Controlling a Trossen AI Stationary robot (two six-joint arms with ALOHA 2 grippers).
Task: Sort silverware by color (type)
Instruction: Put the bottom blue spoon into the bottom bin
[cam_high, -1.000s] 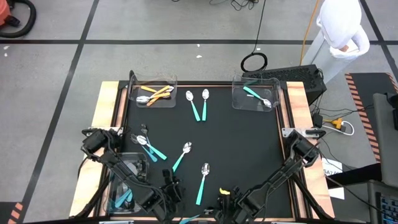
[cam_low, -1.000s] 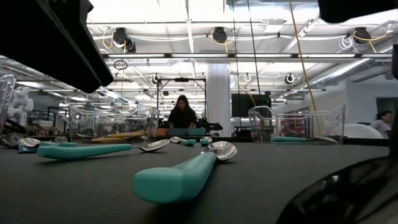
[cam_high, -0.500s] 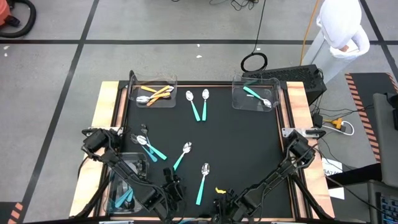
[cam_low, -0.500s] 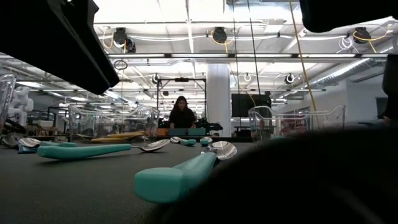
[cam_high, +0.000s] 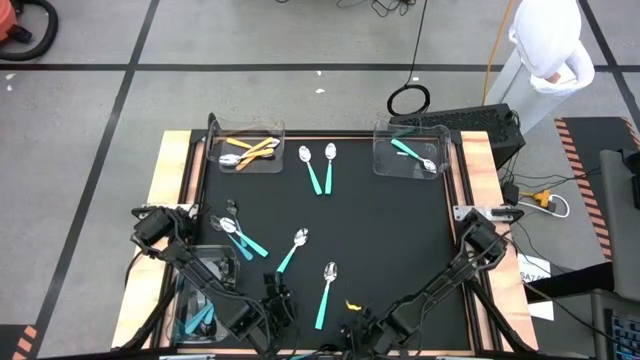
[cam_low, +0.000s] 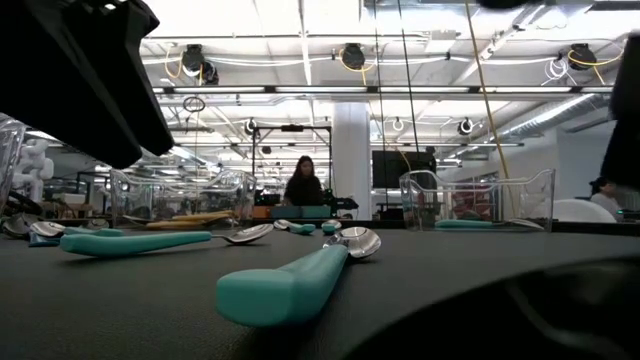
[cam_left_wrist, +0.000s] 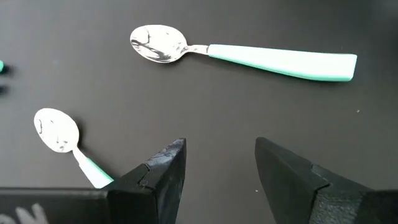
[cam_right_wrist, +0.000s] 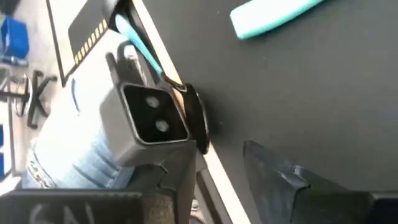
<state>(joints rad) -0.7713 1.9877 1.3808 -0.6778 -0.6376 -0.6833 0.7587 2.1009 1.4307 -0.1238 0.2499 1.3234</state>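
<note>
Left gripper near the surface's front edge, fingers apart, empty, over teal spoons. Right gripper at front edge, fingers apart, empty.

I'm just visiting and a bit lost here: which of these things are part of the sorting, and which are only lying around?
Part of the job:
- teal-handled spoons loose on the mat, such as a pair and a single spoon
- orange-handled spoons in a clear bin
- teal spoon in another clear bin

Just lying about:
- cable loop on the floor
- small yellow piece on the right gripper
</note>
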